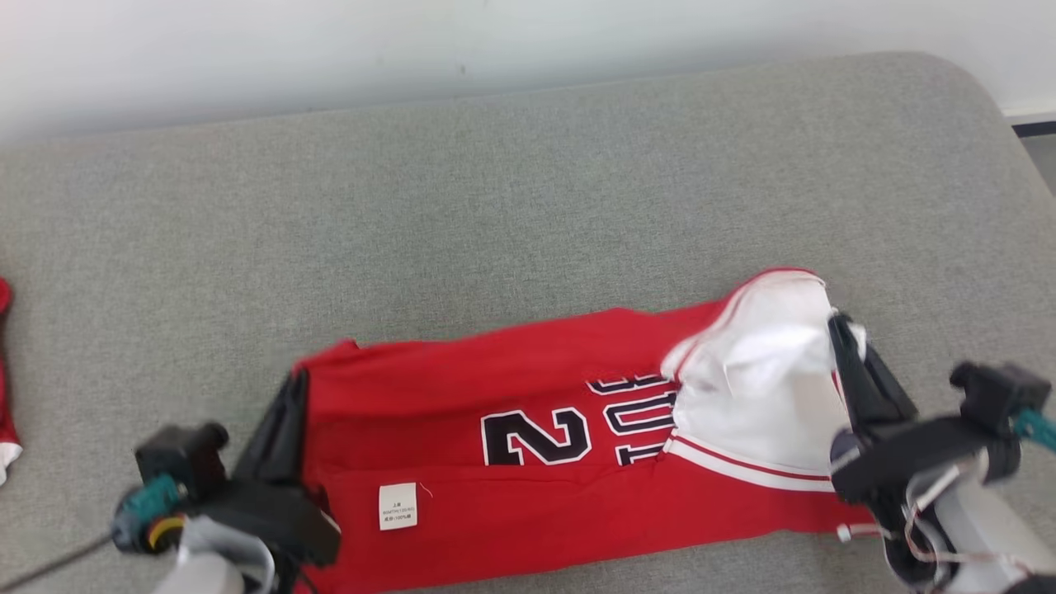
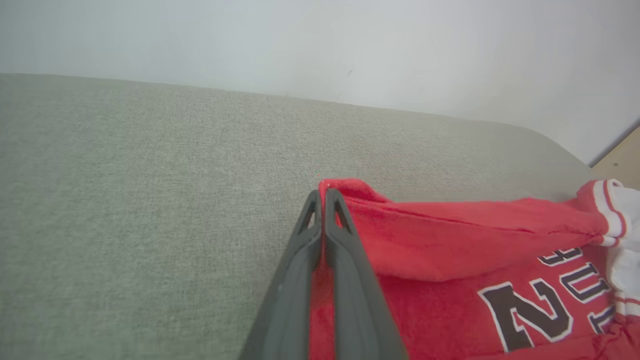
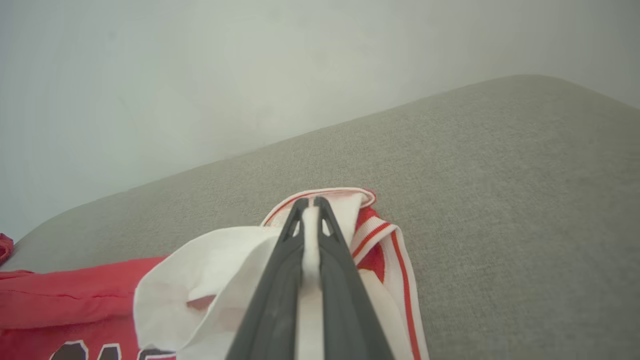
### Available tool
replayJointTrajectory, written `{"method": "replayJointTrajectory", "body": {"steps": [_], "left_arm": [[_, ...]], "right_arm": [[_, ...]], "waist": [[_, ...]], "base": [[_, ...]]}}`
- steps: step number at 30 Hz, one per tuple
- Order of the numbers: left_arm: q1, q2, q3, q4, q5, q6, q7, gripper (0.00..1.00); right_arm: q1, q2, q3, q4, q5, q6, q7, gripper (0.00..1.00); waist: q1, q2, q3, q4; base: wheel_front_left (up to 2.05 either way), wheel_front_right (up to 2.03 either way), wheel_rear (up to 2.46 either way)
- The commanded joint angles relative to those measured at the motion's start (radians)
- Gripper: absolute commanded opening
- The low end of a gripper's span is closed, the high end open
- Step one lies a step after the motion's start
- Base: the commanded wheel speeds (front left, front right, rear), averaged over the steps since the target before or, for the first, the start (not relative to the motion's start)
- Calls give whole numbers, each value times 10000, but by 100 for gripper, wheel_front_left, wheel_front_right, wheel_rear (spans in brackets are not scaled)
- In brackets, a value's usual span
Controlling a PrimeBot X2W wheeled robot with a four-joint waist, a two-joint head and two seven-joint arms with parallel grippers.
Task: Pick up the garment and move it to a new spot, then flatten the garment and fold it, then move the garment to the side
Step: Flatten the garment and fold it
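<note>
Gripped tight on garment (image 1: 511, 371) at red hem corner with left end effector (image 2: 322, 192), at white-lined end with right end effector (image 3: 311, 200). Stretched along near edge of bench (image 1: 528, 165). Could slip from thin pinches under tension, or fold crooked over bunched lining. Plenty of bare room toward bench's far edge, little at near edge

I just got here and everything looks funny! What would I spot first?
First you'd spot the bright red jersey with big dark numbers, stretched across the near side of the grey cushion. Then the two dark claws: the left gripper pinches its red end and the right gripper pinches its white end.
</note>
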Motion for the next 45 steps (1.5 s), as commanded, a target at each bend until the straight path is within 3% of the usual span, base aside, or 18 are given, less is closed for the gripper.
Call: {"method": "replayJointTrajectory", "body": {"steps": [1,7,13,14,15,16,17,31,37,41,45], "left_arm": [[403,-92,32,-148,6,115,-68,0],[1491,-439,257,-669,-21,427,-112,0],[2147,-859,460,-550,69,306,-113,0],[2175,-941,506,-495,126,268,-114,20],[2178,-960,526,-397,278,271,-115,53],[2142,-1032,639,-386,427,249,-115,100],[2150,-1162,834,-407,522,231,-116,100],[3375,-1966,3666,-1836,3806,416,-117,100],[3791,-1866,4443,-2364,4680,258,-117,100],[4125,-1617,4561,-2469,5471,258,-116,100],[4368,-1759,4653,-2598,5655,241,-118,100]], "right_arm": [[401,106,-253,-172,-99,-25,14,0],[1675,388,-1192,-759,-494,-25,318,0],[2523,837,-1897,-921,-901,-25,885,0],[2596,904,-1963,-911,-1013,-25,1028,9],[2606,968,-2058,-953,-1117,-25,1071,49],[2641,1009,-2135,-988,-1229,-25,1117,93],[2651,1055,-2229,-1014,-1324,-25,1171,100],[2607,983,-3078,-1224,-2329,-25,2002,100],[2108,780,-3074,-403,-2860,-25,2537,100],[1659,692,-2919,444,-3121,-25,2816,100],[1253,560,-2692,1525,-3247,-25,3081,100]], "waist": [[2,0,-80,-17],[2,0,-249,70],[2,0,-447,235],[2,0,-482,251],[2,0,-529,261],[2,0,-571,274],[2,0,-619,285],[2,0,-1361,513],[2,0,-1518,838],[2,0,-1577,1036],[2,0,-1604,1277]], "base": [[0,0,0],[0,0,0],[0,0,0],[0,0,0],[0,0,0],[0,0,0],[0,0,0],[0,0,0],[0,0,0],[0,0,0],[0,0,0]]}}
